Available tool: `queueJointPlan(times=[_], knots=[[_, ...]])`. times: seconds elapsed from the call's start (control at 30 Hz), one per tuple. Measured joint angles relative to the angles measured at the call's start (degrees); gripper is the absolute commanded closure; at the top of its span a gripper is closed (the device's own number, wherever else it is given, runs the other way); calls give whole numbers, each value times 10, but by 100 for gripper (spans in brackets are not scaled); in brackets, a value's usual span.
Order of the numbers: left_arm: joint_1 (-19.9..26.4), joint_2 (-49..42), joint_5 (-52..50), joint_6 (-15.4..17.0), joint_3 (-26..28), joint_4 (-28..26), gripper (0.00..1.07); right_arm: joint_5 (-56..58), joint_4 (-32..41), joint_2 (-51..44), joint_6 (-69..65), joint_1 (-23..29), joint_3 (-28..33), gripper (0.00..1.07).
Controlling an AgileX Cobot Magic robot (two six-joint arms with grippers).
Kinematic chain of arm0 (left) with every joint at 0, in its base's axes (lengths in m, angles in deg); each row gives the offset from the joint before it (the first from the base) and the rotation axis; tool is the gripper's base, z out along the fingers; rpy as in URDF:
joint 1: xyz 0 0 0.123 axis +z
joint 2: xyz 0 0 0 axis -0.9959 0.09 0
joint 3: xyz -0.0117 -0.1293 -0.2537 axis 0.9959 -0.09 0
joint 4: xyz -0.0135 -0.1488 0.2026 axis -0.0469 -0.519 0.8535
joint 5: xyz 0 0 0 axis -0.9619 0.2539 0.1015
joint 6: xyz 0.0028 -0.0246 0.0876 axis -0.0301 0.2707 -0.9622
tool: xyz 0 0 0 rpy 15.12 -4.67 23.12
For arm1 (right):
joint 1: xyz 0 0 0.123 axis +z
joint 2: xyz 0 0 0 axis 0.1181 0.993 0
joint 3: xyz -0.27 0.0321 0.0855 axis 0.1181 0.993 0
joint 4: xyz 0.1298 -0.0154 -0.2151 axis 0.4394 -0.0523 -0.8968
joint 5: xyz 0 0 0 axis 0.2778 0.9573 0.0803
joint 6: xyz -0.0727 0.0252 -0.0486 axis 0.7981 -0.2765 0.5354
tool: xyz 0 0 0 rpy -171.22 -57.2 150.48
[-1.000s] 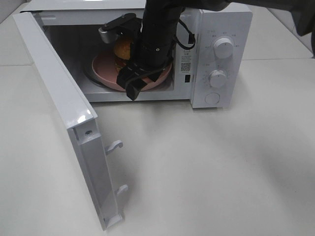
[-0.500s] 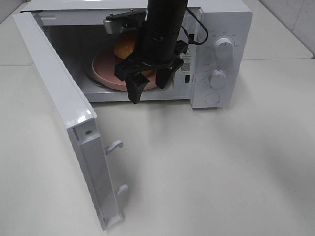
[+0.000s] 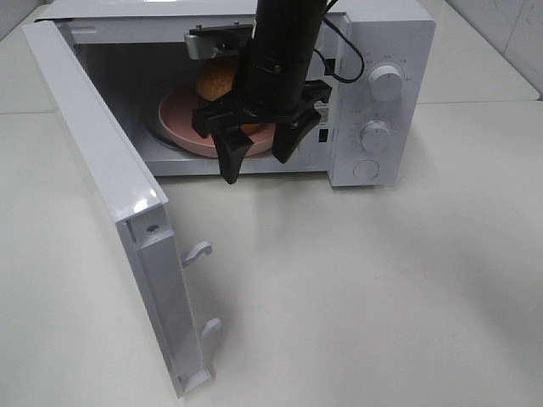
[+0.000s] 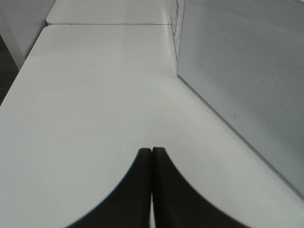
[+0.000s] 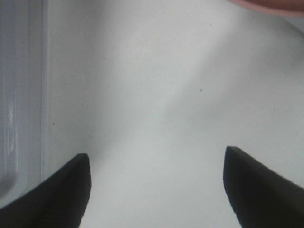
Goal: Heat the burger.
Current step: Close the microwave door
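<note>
The burger (image 3: 214, 82), with its golden-brown bun, sits on a pink plate (image 3: 178, 119) inside the open microwave (image 3: 382, 34); the arm hides most of it. My right gripper (image 3: 254, 165) hangs open at the mouth of the oven, fingers pointing down, in front of the plate and holding nothing. In the right wrist view the right gripper (image 5: 156, 190) has its fingers spread wide over a white surface, with the plate's rim (image 5: 270, 4) just at the frame's edge. My left gripper (image 4: 151, 156) is shut, fingertips touching, empty, over the white table beside the door.
The microwave's door (image 3: 110, 186) swings wide open toward the front left, latch hooks sticking out. Two knobs (image 3: 386, 83) are on its right panel. The perforated door panel (image 4: 247, 80) stands close beside the left gripper. White table (image 3: 382, 288) stretches in front.
My right gripper has drawn back out of the oven cavity and turned at the wrist, so both spread fingers now show. The burger and plate stay inside.
</note>
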Motion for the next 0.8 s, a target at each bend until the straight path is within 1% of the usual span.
queueJointPlan(times=[0.03, 0.07, 0.1, 0.13, 0.17, 0.2, 0.23, 0.27, 0.3, 0.33, 0.37, 0.43, 0.47, 0.5, 0.53, 0.57, 0.6, 0.67, 0.7, 0.73, 0.77, 0.8], knots=[[0, 0, 0, 0, 0, 0, 106, 1, -14, -13, -3, 0, 30, 35], [0, 0, 0, 0, 0, 0, 106, 1, -21, -19, -5, 0, 43, 35], [0, 0, 0, 0, 0, 0, 106, 1, -21, -19, -5, 0, 43, 35], [0, 0, 0, 0, 0, 0, 106, 1, -41, -37, -11, 0, 76, 35], [0, 0, 0, 0, 0, 0, 106, 1, -41, -37, -11, 0, 76, 35], [0, 0, 0, 0, 0, 0, 106, 2, -54, -58, -22, -4, 109, 35], [0, 0, 0, 0, 0, 0, 106, 2, -60, -69, -27, -7, 121, 35], [0, 0, 0, 0, 0, 0, 106, 2, -60, -69, -27, -7, 121, 35], [0, 0, 0, 0, 0, 0, 106, 2, -60, -96, -32, -14, 150, 35], [0, 0, 0, 0, 0, 0, 106, 2, -60, -96, -32, -14, 150, 35], [0, 0, 0, 0, 0, 0, 106, 3, -60, -123, -38, -23, 178, 35], [0, 0, 0, 0, 0, 0, 106, 3, -60, -136, -38, -29, 189, 35], [0, 0, 0, 0, 0, 0, 106, 3, -60, -160, -38, -45, 214, 35], [0, 0, 0, 0, 0, 0, 106, 3, -60, -173, -38, -55, 227, 35], [0, 0, 0, 0, 0, 0, 106, 3, -60, -173, -38, -55, 227, 35], [0, 0, 0, 0, 0, 0, 106, 3, -60, -195, -48, -77, 250, 35], [0, 0, 0, 0, 0, 0, 106, 3, -60, -195, -48, -77, 250, 35], [0, 0, 0, 0, 0, 0, 106, 3, -64, -253, -58, -124, 307, 35], [0, 0, 0, 0, 0, 0, 106, 3, -64, -253, -58, -124, 307, 35], [0, 0, 0, 0, 0, 0, 106, 3, -64, -267, -61, -136, 323, 35], [0, 0, 0, 0, 0, 0, 106, 3, -64, -299, -60, -154, 351, 35], [0, 0, 0, 0, 0, 0, 106, 3, -64, -299, -60, -154, 351, 35]])
